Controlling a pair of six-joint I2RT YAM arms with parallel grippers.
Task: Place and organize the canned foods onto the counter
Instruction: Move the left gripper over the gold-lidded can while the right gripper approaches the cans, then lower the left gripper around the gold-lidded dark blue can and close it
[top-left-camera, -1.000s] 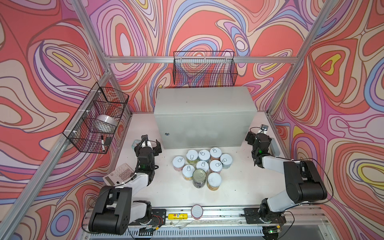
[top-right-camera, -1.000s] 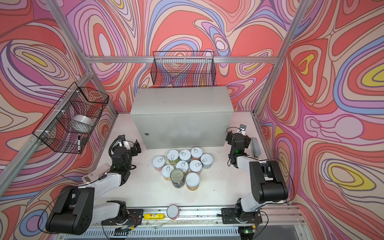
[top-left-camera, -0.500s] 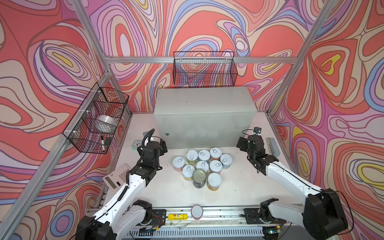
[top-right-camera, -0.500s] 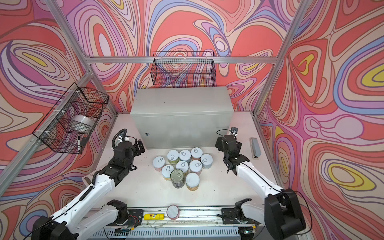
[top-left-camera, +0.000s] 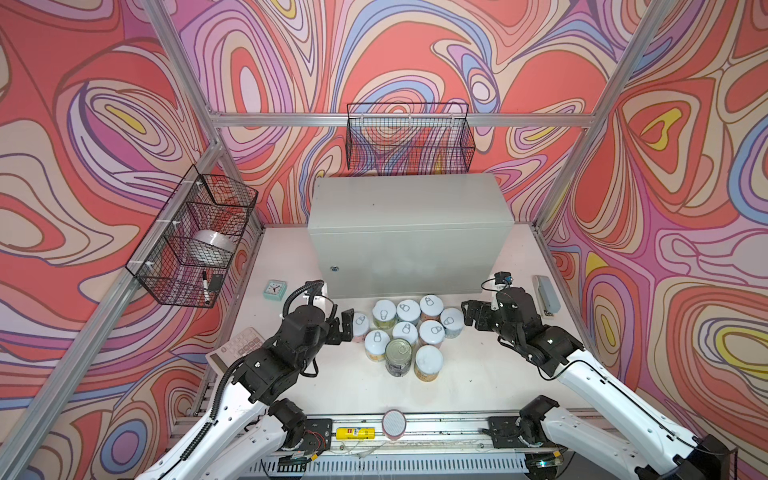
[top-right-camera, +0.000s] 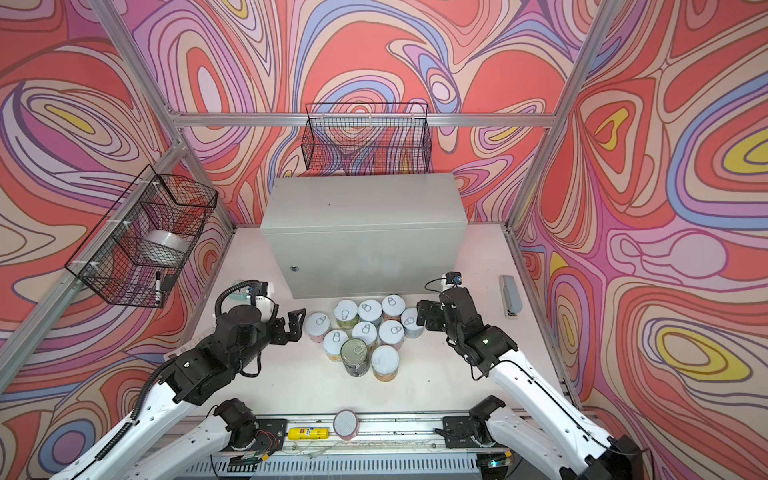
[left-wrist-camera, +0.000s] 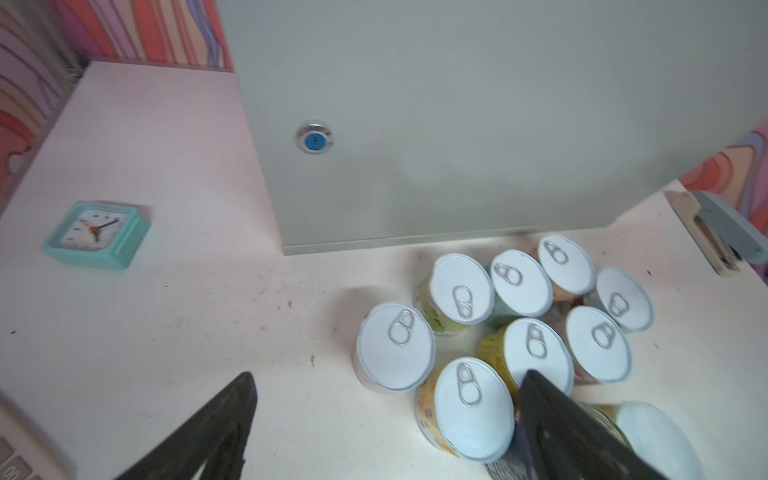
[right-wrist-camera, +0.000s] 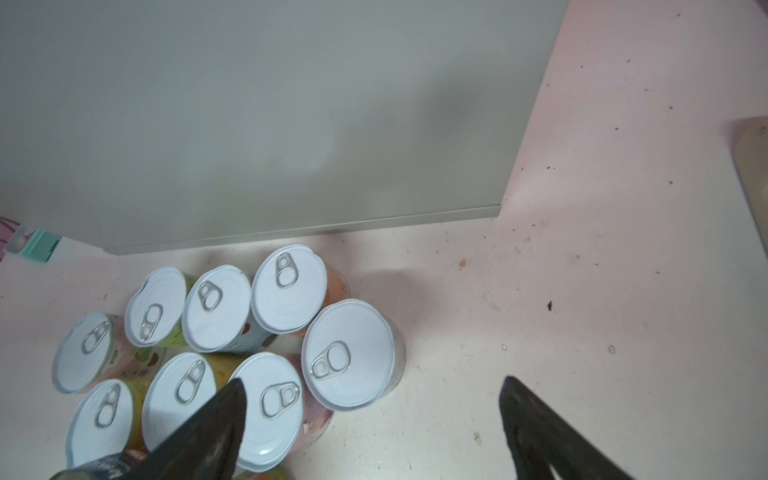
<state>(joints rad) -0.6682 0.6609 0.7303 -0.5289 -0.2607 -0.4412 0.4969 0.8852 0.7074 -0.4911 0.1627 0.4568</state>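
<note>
Several canned foods (top-left-camera: 405, 330) stand upright in a tight cluster on the table, right in front of the counter (top-left-camera: 409, 216), whose flat top is bare. Most are short with white pull-tab lids; a metal-lidded dark can (top-left-camera: 398, 356) and a taller yellow-labelled can (top-left-camera: 428, 363) stand at the near side. My left gripper (top-left-camera: 343, 328) hangs open just left of the leftmost pink can (left-wrist-camera: 395, 347), holding nothing. Just right of the rightmost can (right-wrist-camera: 349, 353), my right gripper (top-left-camera: 471, 318) is also open and empty. In both wrist views the cluster lies off to one side, with mostly bare table between the fingers.
A mint clock (top-left-camera: 274, 289) and a calculator (top-left-camera: 239, 347) lie at the left, a grey stapler (top-left-camera: 546, 293) at the right. Black wire baskets hang on the back wall (top-left-camera: 409, 137) and left wall (top-left-camera: 195, 237). A yellow tube (top-left-camera: 355, 433) and a round disc (top-left-camera: 394, 422) rest on the front rail.
Both arms have unfolded from their tucked poses and reached inward, bringing each gripper close beside the can cluster. The jaws stayed open; no can has moved.
</note>
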